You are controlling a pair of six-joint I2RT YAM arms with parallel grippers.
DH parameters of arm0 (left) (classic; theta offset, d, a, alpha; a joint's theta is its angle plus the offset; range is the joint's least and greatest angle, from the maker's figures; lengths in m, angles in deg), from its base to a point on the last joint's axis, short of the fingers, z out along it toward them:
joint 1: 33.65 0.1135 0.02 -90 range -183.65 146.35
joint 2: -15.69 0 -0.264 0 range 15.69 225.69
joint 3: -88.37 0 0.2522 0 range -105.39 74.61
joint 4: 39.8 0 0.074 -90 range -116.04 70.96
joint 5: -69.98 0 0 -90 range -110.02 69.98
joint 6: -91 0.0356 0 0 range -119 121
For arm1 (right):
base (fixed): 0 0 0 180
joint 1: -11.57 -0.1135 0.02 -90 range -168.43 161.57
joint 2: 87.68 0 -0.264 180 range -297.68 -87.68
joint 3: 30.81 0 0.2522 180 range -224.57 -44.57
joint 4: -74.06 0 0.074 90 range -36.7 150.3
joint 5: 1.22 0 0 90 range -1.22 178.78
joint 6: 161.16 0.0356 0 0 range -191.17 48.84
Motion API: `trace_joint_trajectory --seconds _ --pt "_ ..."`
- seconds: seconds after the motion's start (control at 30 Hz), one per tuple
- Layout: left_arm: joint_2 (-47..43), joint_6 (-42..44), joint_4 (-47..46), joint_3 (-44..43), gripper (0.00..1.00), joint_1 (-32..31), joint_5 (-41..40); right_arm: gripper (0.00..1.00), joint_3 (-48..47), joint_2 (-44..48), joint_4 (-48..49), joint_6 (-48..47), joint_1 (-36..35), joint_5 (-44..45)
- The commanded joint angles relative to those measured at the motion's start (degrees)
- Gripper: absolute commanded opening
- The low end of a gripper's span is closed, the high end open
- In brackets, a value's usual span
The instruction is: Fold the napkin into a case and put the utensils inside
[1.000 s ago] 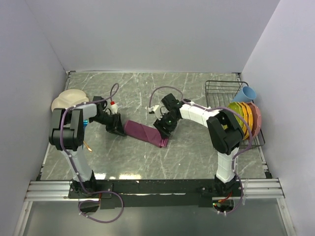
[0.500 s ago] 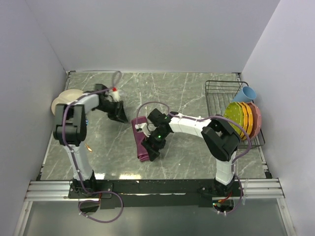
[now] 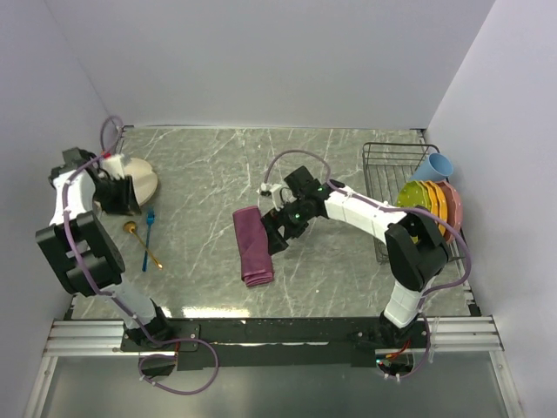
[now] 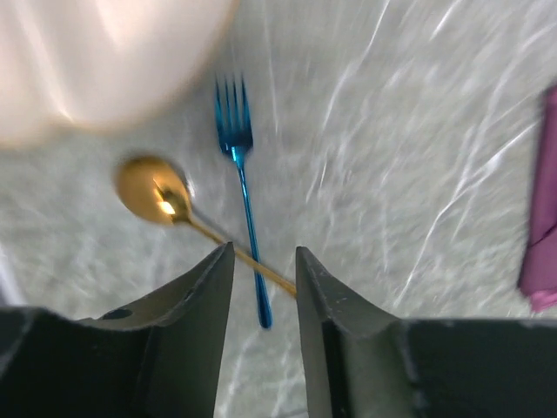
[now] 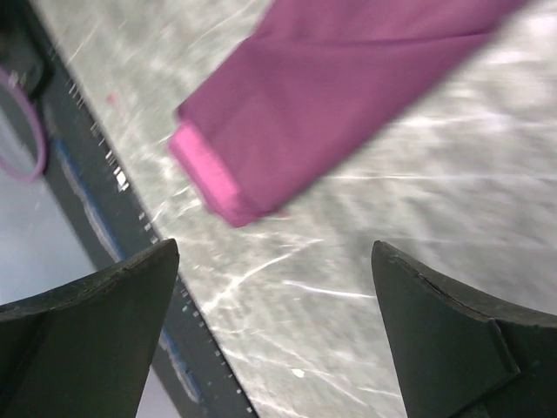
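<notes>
Beside the plate (image 4: 96, 61), left gripper (image 4: 264, 252) hangs half-spread over fork (image 4: 244, 200) and spoon (image 4: 152, 193), probably for picking — right gripper (image 5: 274, 252) gapes empty by the case (image 5: 348, 96).

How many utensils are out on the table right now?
2. The bright blue metal fork lies near the cream plate, far left; the shiny gold spoon lies beside it, handles crossing.

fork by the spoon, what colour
The fork is bright blue, clearest in the left wrist view.
</notes>
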Motion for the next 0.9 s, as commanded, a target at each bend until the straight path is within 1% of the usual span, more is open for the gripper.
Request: trace_joint_trajectory --seconds 0.0,0.1,0.13,0.17,0.27,0.43,0.57,0.7,0.8,0.87 --pt "1.33 -1.15 -0.42 5.14 0.38 -0.79 -7.06 1.00 -2.58 2.45 3.19 2.94 1.69 3.34" --pt "4.23 -2.46 -1.12 4.53 0.35 -1.05 -9.16 1.00 -2.32 2.10 3.02 3.30 2.48 3.52" --pt "5.02 -3.69 -1.48 4.35 0.32 -0.88 -11.95 1.00 -2.49 2.01 2.84 3.12 2.57 3.52" --pt "5.20 -4.57 -1.48 4.09 0.30 -0.70 -12.07 1.00 -2.67 2.01 2.49 3.03 2.58 3.69" --pt "3.71 -8.88 -1.65 5.05 0.29 0.26 -13.47 1.00 -2.23 2.62 2.93 2.86 3.10 4.74" --pt "2.65 -16.09 -4.55 9.35 0.33 0.18 -15.58 1.00 -1.79 2.01 3.02 3.29 3.63 4.40" --pt "4.67 -19.87 -7.10 10.15 0.33 0.09 -20.06 1.00 -2.58 1.92 2.76 3.47 3.72 3.69" --pt "6.86 -23.30 -9.83 9.98 0.33 -0.26 -20.33 1.00 -4.86 1.57 1.44 2.95 3.81 3.25" --pt "8.71 -24.44 -10.62 9.80 0.29 -0.53 -18.15 1.00 -6.70 1.65 0.21 2.68 4.16 2.81" --pt "8.89 -25.06 -11.06 10.58 0.20 -0.53 -16.91 1.00 -8.28 2.00 -0.85 2.68 4.51 1.85"
